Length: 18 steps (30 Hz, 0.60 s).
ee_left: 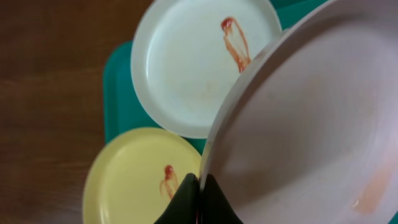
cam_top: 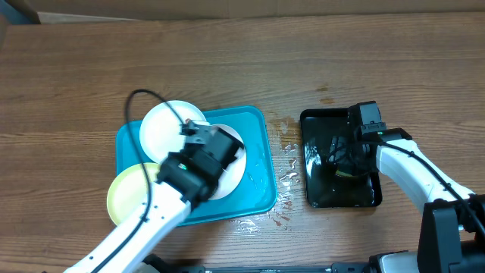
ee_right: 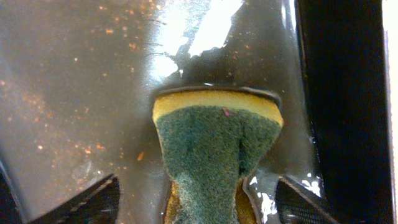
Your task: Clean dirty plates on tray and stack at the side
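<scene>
The cyan tray (cam_top: pixel 258 148) carries a white plate (cam_top: pixel 167 125) with a red-brown smear (ee_left: pixel 235 43) at its far left. A pale yellow plate (cam_top: pixel 130 191), also smeared (ee_left: pixel 168 180), overhangs the tray's front left corner. My left gripper (cam_top: pixel 216 144) is shut on the rim of a second white plate (cam_top: pixel 233 173), which it holds tilted over the tray; in the left wrist view this plate (ee_left: pixel 311 124) fills the right side, with the jaws (ee_left: pixel 200 186) pinching its edge. My right gripper (ee_right: pixel 198 208) stands open around a green and yellow sponge (ee_right: pixel 217 143), and neither finger touches it.
A black glossy tray (cam_top: pixel 309 178) with a film of dirty water (ee_right: pixel 74 74) sits right of the cyan tray; the sponge lies in it under my right gripper (cam_top: pixel 356 148). Water drops and brown spots (cam_top: pixel 286 178) mark the wooden table between the trays.
</scene>
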Tool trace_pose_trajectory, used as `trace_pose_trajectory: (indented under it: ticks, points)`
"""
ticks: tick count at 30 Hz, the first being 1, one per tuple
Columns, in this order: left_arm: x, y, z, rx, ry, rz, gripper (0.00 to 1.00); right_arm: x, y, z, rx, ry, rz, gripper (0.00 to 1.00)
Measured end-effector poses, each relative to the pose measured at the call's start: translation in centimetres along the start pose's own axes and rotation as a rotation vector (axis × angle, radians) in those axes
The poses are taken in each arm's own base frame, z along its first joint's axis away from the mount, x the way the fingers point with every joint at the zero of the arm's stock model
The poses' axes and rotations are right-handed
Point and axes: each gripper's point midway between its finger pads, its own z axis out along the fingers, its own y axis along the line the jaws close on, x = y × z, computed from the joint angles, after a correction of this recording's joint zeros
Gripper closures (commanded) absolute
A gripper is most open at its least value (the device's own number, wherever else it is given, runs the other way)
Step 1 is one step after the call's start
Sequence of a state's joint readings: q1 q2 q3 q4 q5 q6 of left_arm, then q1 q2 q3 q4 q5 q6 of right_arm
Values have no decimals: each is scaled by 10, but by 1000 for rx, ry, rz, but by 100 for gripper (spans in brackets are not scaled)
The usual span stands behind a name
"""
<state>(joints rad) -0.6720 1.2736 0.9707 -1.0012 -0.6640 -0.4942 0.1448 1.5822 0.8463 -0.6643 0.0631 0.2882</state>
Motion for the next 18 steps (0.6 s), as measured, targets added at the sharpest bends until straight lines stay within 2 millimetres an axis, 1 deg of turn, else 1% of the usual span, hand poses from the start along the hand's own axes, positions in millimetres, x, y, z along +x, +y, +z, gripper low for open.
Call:
trace_pose_trajectory:
  ticks: [2,6,7,8,10,12,13,15,18]
  points:
    - [-8,-6,-13,-44,-88,64,96,0,-1,0,3,1,0,0]
    - [-21,-17,-41,-119,-263,170,96,2,-2,0,6,6,-5,0]
    - [-25,-20,-53,-145,-326,203,96,2,-1,0,6,7,-4,0]
    - [-26,-21,-56,-152,-341,211,96,2,-2,0,7,7,-5,0]
    - [-30,-23,-68,-181,-410,240,96,2,-1,0,6,7,-5,0]
    - [-32,-25,-77,-202,-459,257,96,2,-1,0,6,5,-5,4]
    - [-34,-25,-80,-210,-476,261,96,1,-1,1,5,1,-4,9]
    - [-35,-24,-83,-224,-494,262,96,0,-1,2,2,-8,-6,13]
    - [-37,-22,-85,-235,-503,259,96,10,-4,9,8,10,-4,16]
